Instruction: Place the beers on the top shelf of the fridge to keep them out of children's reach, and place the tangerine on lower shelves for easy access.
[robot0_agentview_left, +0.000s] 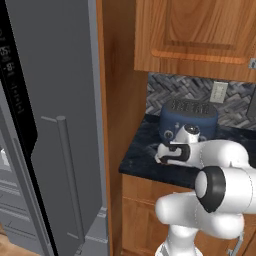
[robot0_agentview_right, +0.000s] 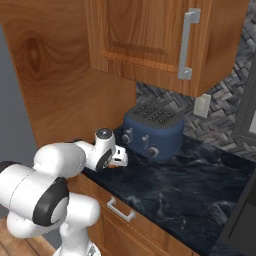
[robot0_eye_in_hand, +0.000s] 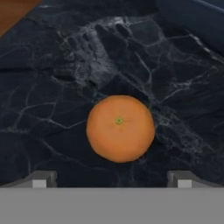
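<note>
The tangerine (robot0_eye_in_hand: 120, 128) lay on the dark marbled bench (robot0_eye_in_hand: 52, 87), centred ahead of the gripper (robot0_eye_in_hand: 112, 178). Jaws stood wide apart, clear of the fruit.

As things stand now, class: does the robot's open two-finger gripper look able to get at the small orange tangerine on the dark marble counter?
Probably yes. The gripper is open above the tangerine, which lies between the fingertips with bare counter around it.

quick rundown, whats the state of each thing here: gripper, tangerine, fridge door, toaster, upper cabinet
gripper: open, above the tangerine
tangerine: on the dark counter, not held
fridge: door swung open
toaster: upright on the counter, slots empty
upper cabinet: door closed
</note>
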